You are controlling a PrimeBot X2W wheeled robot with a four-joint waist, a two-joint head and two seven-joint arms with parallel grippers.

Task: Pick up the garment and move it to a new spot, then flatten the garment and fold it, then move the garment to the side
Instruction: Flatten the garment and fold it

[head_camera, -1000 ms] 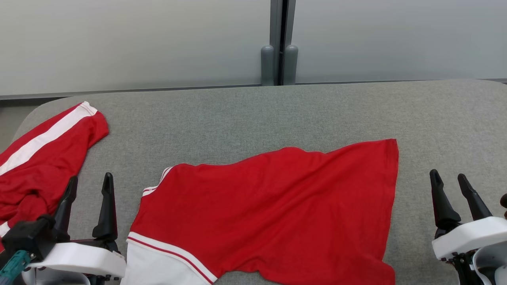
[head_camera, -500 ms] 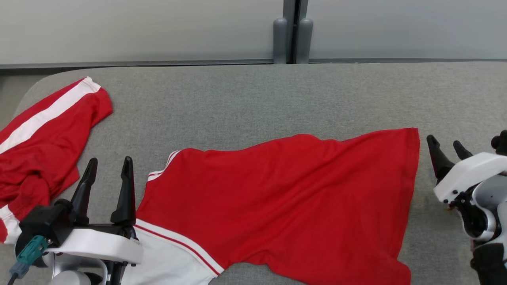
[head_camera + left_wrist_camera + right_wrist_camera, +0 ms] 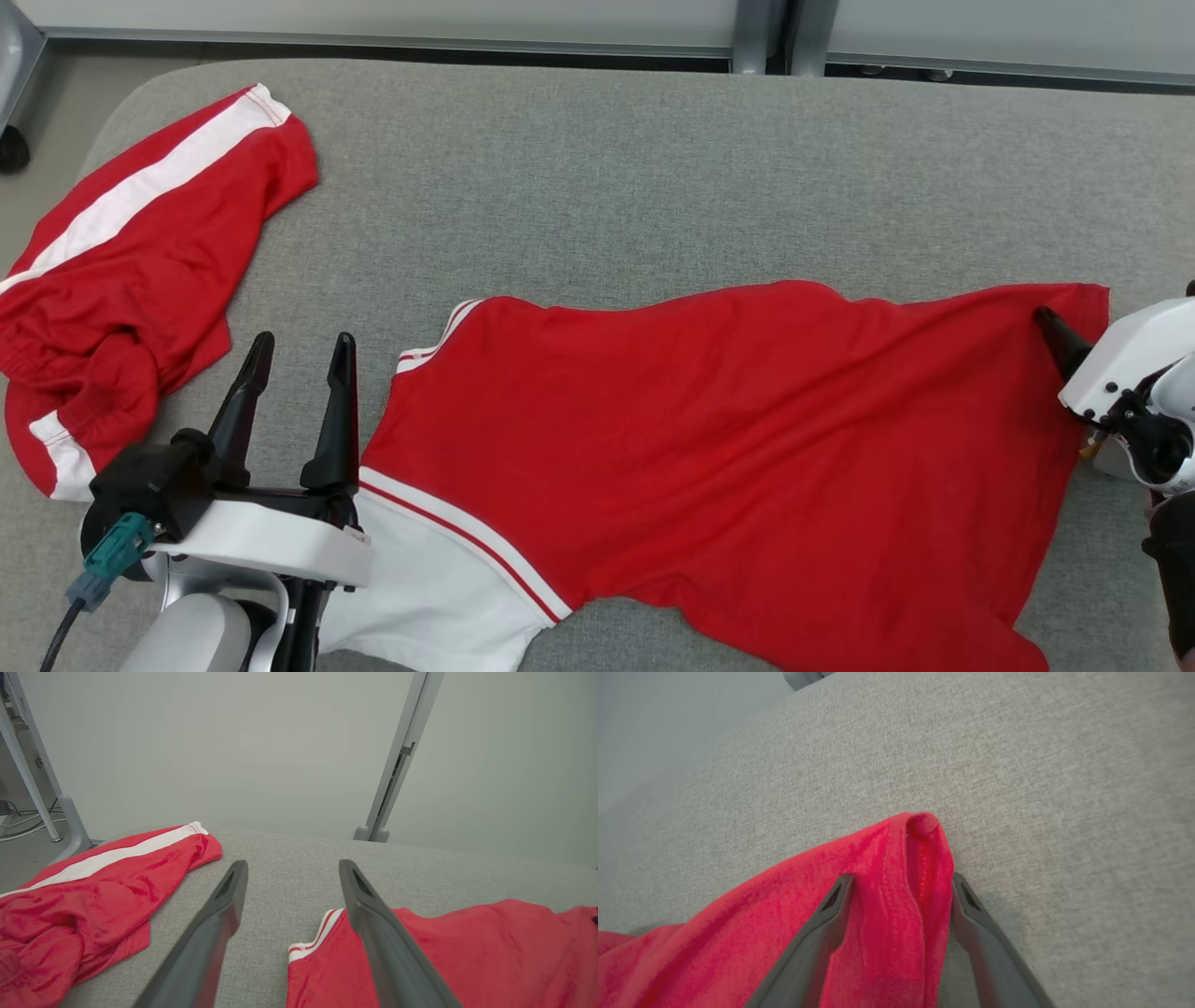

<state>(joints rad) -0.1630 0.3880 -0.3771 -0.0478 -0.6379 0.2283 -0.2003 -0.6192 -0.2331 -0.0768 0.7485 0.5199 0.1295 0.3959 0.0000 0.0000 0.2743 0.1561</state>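
Beside garment point(image 3: 728, 467), left jaws stand btwn it & 2nd red cloth point(image 3: 140, 252).

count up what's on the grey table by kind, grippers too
red garments: 2 (spread red jersey, crumpled red garment with a white stripe)
grippers: 2 (left gripper, right gripper)
total: 4
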